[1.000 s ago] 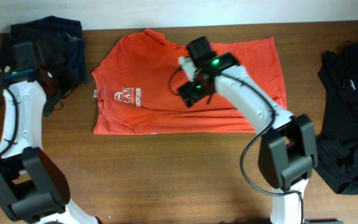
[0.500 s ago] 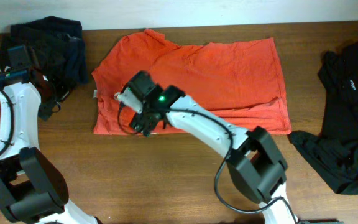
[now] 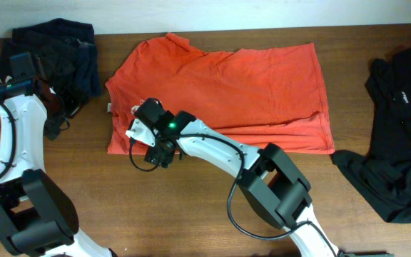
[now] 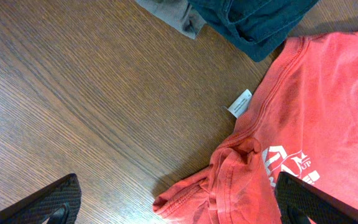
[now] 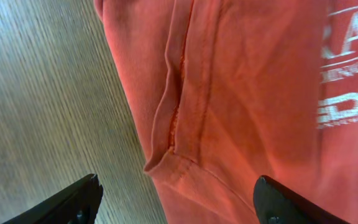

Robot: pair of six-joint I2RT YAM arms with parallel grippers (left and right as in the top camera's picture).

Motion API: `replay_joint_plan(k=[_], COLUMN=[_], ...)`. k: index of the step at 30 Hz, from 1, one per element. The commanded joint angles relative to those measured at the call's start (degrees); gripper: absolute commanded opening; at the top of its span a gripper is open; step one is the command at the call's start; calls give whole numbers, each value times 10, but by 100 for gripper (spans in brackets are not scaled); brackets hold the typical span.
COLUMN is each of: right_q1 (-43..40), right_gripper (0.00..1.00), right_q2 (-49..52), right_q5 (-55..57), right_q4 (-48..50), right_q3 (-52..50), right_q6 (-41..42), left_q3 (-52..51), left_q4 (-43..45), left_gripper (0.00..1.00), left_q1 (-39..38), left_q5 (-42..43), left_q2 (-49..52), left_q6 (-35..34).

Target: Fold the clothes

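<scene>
Here the right gripper (image 3: 154, 150) has travelled from the middle of the T-shirt (image 3: 255, 86), where it stood a second earlier, to the shirt's lower left corner. The left gripper (image 3: 54, 113) has barely shifted, and the shirt lies as before.

The T-shirt is spread flat on the table (image 3: 191, 207) across the upper middle of the overhead frame. Its long axis runs left to right. The collar, with its white label (image 4: 239, 102), points to the left of the frame and the hem to the right. The small white logo (image 4: 291, 165) faces up.

The right arm stretches from the bottom right up and to the left, its wrist over the logo. Its jaws stand apart, clamping nothing, over the bunched sleeve edge seen in the right wrist view (image 5: 179, 202).

The left arm rises along the left border, bent over beside the dark folded pile (image 3: 56, 50). Its pincer (image 4: 182, 205) is spread wide and released, above bare wood and the sleeve tip.

A black garment (image 3: 398, 143) lies at the right edge.
</scene>
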Motion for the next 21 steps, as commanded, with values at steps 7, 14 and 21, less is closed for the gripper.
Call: replay_joint_plan(k=[7,14,21], right_q1=[-1,-1,-8], right_gripper=[75,71,56], right_q2=[12,34,35], right_q5=[-17,-24,-17], right_q4=[12,12,14], right_q3=[5,4,4], right_q6=[-6,-6,-6], left_q3=[8,8,8], left_q4=[-1,-3,-3], left_gripper=[99,99,99], left_q1=[2,2,2], left_q5=[5,2,2], left_q2=[-12,-12,-12], left_q6=[-3,-2,-2])
